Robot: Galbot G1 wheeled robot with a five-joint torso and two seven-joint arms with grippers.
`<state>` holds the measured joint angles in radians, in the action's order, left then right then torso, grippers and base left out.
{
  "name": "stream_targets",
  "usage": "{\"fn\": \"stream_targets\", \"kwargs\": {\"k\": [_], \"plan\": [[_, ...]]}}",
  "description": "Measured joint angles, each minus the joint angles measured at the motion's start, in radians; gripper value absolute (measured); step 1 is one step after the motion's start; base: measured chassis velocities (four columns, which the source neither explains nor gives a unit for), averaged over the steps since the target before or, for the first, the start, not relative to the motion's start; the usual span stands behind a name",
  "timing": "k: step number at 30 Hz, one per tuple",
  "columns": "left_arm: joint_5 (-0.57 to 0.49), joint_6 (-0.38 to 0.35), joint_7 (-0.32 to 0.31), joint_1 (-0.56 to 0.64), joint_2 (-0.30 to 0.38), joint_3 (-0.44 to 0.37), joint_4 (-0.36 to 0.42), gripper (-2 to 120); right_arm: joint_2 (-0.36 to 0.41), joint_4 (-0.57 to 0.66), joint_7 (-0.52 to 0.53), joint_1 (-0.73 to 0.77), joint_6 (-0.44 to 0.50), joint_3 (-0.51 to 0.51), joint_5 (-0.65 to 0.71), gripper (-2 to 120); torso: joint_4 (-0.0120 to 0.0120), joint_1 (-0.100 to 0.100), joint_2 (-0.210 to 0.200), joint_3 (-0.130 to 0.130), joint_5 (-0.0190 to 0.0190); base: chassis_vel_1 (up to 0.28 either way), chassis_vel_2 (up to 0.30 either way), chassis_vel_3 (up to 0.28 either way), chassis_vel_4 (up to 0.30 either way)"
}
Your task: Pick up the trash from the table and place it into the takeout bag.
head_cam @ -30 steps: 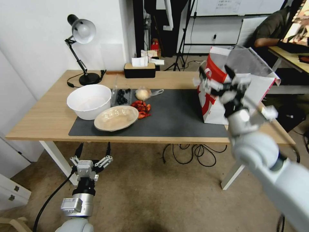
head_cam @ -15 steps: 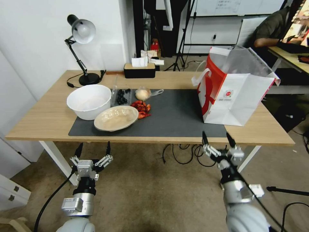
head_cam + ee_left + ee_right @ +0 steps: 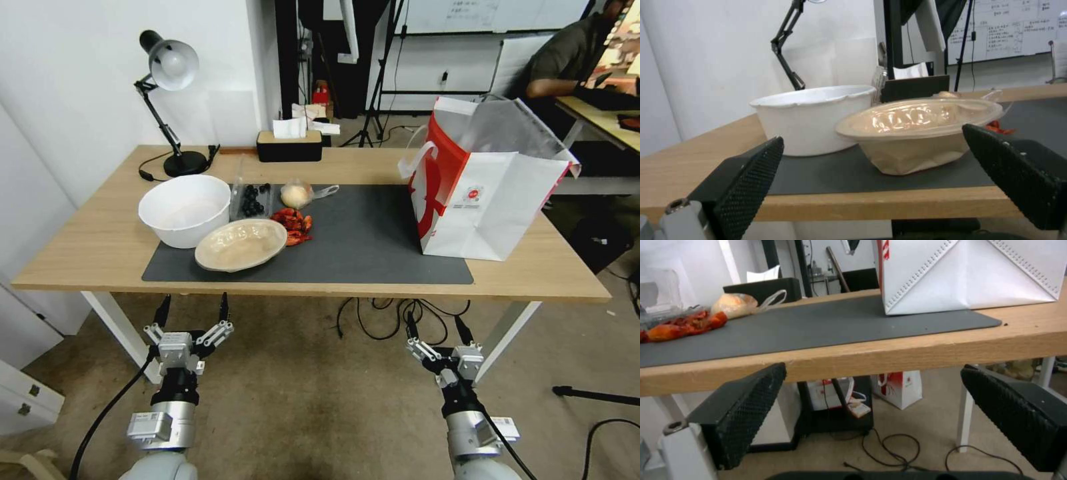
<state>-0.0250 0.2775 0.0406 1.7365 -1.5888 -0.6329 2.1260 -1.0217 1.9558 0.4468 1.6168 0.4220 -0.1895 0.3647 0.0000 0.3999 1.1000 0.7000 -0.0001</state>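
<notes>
The trash lies on the left half of the table (image 3: 93, 257): a shallow beige bowl (image 3: 241, 244) (image 3: 920, 123), a heap of red scraps (image 3: 293, 225) (image 3: 680, 325) and a yellowish lump in clear wrap (image 3: 297, 195) (image 3: 734, 305). The takeout bag (image 3: 487, 187) (image 3: 969, 273) stands open at the right end, white with red sides. My left gripper (image 3: 194, 305) (image 3: 872, 135) hangs open in front of the table's front edge, facing the beige bowl. Below the front edge near the bag, my right gripper (image 3: 435, 327) (image 3: 873, 368) is open and holds nothing.
A deep white bowl (image 3: 185, 208) and a clear tray of dark berries (image 3: 252, 199) sit by the trash on the dark grey mat (image 3: 373, 240). A desk lamp (image 3: 170, 100) and a tissue box (image 3: 290, 143) stand at the back. Cables (image 3: 393, 317) lie on the floor.
My right arm has come down from in front of the takeout bag to below the table's front edge, open throughout. The left arm and the table's things have not moved.
</notes>
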Motion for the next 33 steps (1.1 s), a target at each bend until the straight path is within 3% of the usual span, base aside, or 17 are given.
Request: {"fn": "stream_targets", "kwargs": {"k": [10,16,18,19,23,24,27,28,29,31,33], "plan": [[-0.009,-0.008,-0.003,-0.002,0.012,-0.015,0.006,100,0.002,0.001,0.000,-0.002,-0.005,-0.001,0.003,100,0.0000,0.000,0.000,0.000,0.0000,0.000,0.000,0.000,0.000],[-0.088,-0.090,-0.032,-0.048,0.055,-0.007,0.038,100,0.003,0.002,0.000,-0.003,-0.005,-0.001,0.004,100,0.0000,0.000,0.000,0.000,0.0000,0.000,0.000,0.000,0.000],[-0.261,-0.182,-0.056,-0.068,0.100,-0.007,0.091,100,0.003,0.002,0.000,-0.004,-0.006,-0.001,0.004,100,-0.0003,0.000,0.000,0.000,-0.0003,0.000,0.000,0.000,0.000],[-0.261,-0.182,-0.056,-0.068,0.100,-0.007,0.091,100,0.003,0.002,0.000,-0.004,-0.006,-0.001,0.004,100,-0.0003,0.000,0.000,0.000,-0.0003,0.000,0.000,0.000,0.000],[-0.614,-0.412,-0.228,-0.102,0.204,-0.024,0.217,100,0.003,0.003,0.000,-0.004,-0.006,-0.002,0.005,100,0.0001,0.000,0.000,0.000,0.0001,0.000,0.000,0.000,0.000],[-0.614,-0.412,-0.228,-0.102,0.204,-0.024,0.217,100,0.003,0.003,0.000,-0.004,-0.006,-0.002,0.005,100,0.0001,0.000,0.000,0.000,0.0001,0.000,0.000,0.000,0.000],[-0.966,-0.575,-0.418,-0.152,0.298,-0.047,0.267,100,0.003,0.003,0.000,-0.004,-0.006,-0.002,0.005,100,0.0000,0.000,0.000,0.000,-0.0001,0.000,0.000,0.000,0.000],[-1.071,-0.608,-0.474,-0.171,0.326,-0.051,0.271,100,0.004,0.003,0.000,-0.004,-0.006,-0.002,0.005,100,0.0001,0.000,0.000,0.000,0.0001,0.000,0.000,0.000,0.000],[-1.071,-0.608,-0.474,-0.171,0.326,-0.051,0.271,100,0.004,0.003,0.000,-0.004,-0.006,-0.002,0.005,100,0.0001,0.000,0.000,0.000,0.0001,0.000,0.000,0.000,0.000],[-1.239,-0.645,-0.550,-0.214,0.386,-0.052,0.255,100,0.004,0.003,0.000,-0.004,-0.007,-0.002,0.005,100,-0.0002,0.000,0.000,0.000,0.0000,0.000,0.000,0.000,0.000],[-1.278,-0.649,-0.566,-0.230,0.403,-0.050,0.239,100,0.004,0.003,0.000,-0.004,-0.007,-0.002,0.006,100,0.0000,0.000,0.000,0.000,0.0000,0.000,0.000,0.000,0.000]]}}
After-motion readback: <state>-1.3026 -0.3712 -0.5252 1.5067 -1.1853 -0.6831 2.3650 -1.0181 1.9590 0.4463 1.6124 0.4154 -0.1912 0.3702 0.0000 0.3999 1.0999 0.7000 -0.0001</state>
